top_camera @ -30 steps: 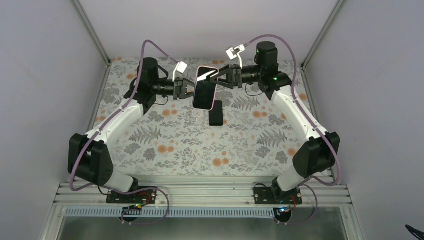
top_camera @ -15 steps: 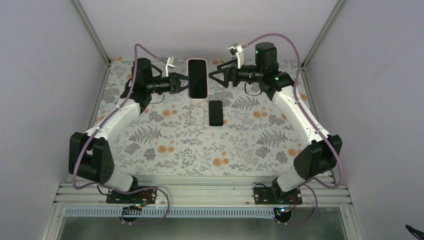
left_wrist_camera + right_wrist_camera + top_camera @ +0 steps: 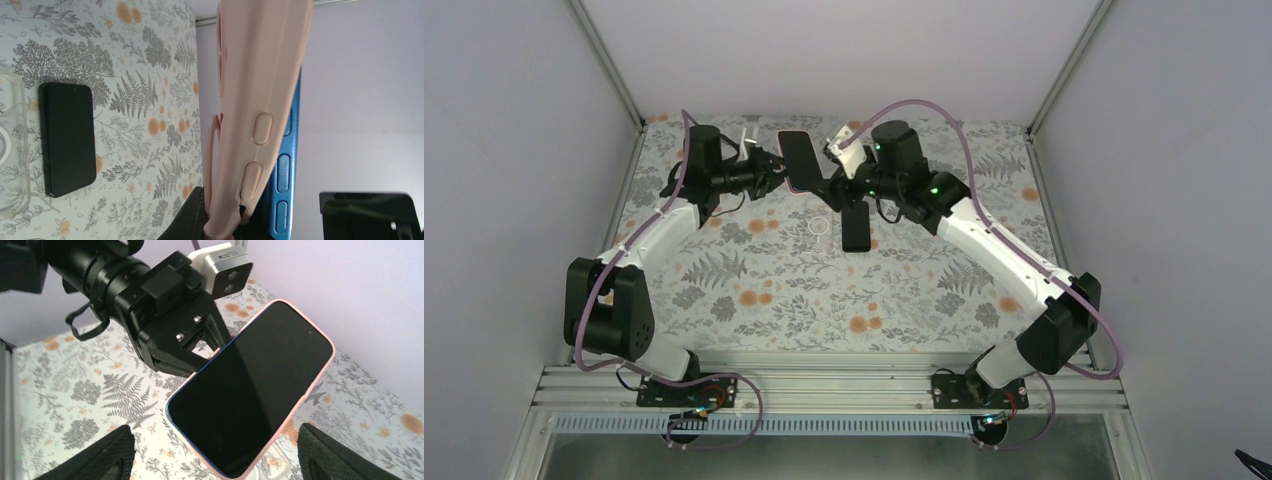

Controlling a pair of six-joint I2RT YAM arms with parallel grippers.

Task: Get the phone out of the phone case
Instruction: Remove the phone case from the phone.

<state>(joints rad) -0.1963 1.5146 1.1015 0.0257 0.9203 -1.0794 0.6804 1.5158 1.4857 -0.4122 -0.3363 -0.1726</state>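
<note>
Pink item aloft: left tool [image 3: 197, 357] has its jaws pressed together on the pink silicone phone case [image 3: 255, 125], gripping one long edge. The case is held up off the floral-print counter [image 3: 824, 290] near the far wall, tilted. Dark-screened phone with blue frame [image 3: 250, 395] sits partly out of the case, with the side by the left tool lifted clear of the pink rim and the blue edge visible behind the case in the left wrist view. Right tool [image 3: 215, 452] is spread wide, one finger on either side of the cased phone, not touching it. Flat black rectangular phone [image 3: 856, 227] lies on the counter below — clear transparent case [image 3: 10, 150] just beside it.
</note>
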